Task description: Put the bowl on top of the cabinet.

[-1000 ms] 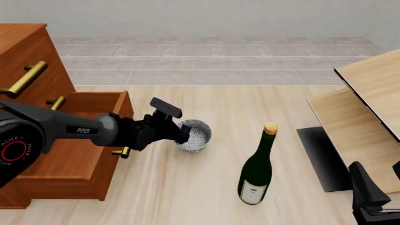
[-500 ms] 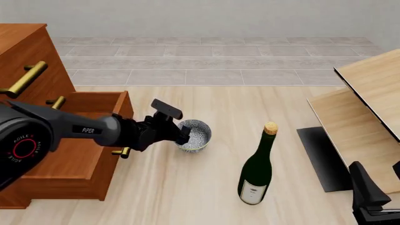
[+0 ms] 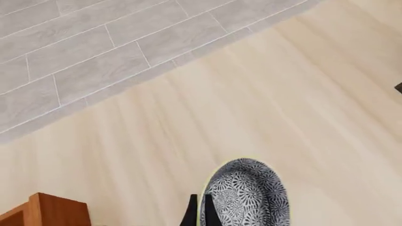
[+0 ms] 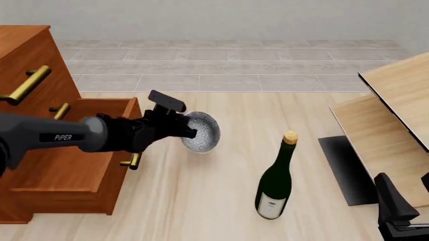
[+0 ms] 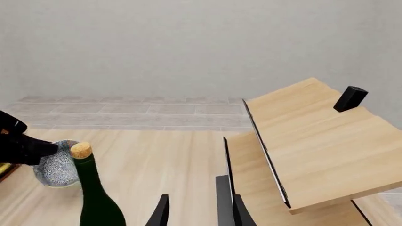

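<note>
The bowl (image 4: pixel 203 131), white with a blue-grey speckled pattern, hangs tilted on its side above the table, just right of the cabinet's open drawer (image 4: pixel 100 108). My left gripper (image 4: pixel 190 132) is shut on its rim. In the left wrist view the fingers (image 3: pixel 191 215) pinch the edge of the bowl (image 3: pixel 248 197). The reddish-brown cabinet (image 4: pixel 30 60) with brass handles fills the left side, and its left side runs out of view. My right gripper (image 5: pixel 195 212) stays low at the near right, open and holding nothing. The bowl (image 5: pixel 55 168) also shows in the right wrist view.
A dark green wine bottle (image 4: pixel 275 183) stands upright right of the bowl, near the table's front. Pale light-wood furniture (image 4: pixel 395 115) with black edging leans at the right, with a small black block (image 5: pixel 349 98) on it. Grey tiled floor lies beyond the table.
The left gripper has lifted the bowl off the table and tipped it onto its side, shifting slightly up and left. The right arm and the bottle have not moved.
</note>
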{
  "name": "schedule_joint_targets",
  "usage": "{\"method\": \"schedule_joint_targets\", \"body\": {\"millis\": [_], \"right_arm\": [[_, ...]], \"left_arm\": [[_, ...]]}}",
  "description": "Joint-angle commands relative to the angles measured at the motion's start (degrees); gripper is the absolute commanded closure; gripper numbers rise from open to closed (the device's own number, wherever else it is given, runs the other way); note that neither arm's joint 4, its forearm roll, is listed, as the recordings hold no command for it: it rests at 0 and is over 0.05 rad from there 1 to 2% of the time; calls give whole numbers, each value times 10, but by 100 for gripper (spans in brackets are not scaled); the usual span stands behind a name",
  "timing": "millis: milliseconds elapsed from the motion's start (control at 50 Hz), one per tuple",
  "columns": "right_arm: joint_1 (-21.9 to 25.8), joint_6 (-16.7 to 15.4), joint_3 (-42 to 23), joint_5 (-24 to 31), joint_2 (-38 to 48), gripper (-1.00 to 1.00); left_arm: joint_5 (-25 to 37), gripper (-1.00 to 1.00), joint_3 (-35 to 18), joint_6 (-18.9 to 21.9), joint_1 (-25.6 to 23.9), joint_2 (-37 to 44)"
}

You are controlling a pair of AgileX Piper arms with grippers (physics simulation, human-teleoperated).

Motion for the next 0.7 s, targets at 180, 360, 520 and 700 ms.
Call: {"method": "schedule_joint_targets", "body": {"millis": [180,360,520,700], "right_arm": [[0,0,0,0,0,-100],[0,0,0,0,0,-100],[0,0,0,0,0,-100],[0,0,0,0,0,-100]], "left_arm": [[27,100,46,-19,17,-185],[68,100,56,-40,23,-279],[111,100,46,-62,49,-354],[159,100,27,-85,61,-408]]}}
